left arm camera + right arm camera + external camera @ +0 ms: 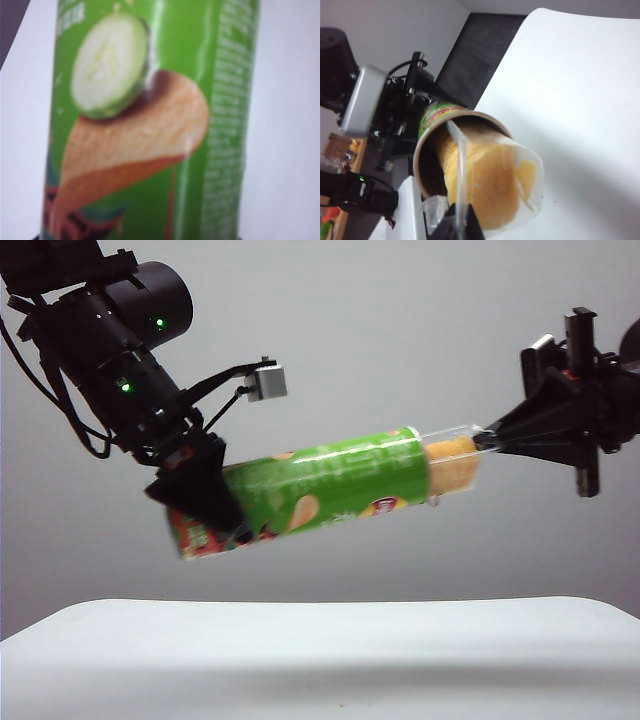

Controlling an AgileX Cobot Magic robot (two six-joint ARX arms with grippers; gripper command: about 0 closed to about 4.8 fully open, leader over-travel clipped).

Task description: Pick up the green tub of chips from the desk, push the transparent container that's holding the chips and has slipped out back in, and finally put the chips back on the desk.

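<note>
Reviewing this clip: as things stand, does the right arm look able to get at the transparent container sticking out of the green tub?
Probably yes. The right gripper is shut at the tip of the transparent container, the thin rim between its fingers. The left gripper holds the green tub of chips in the air, above the desk, by its far end.

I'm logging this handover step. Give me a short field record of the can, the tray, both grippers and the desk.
green tub of chips: held in the air, tilted, above the desk
transparent container: partly out of the tub's open end, chips inside
left gripper: clamps the tub near its red end
right gripper: shut, tips at the container's outer end
</note>
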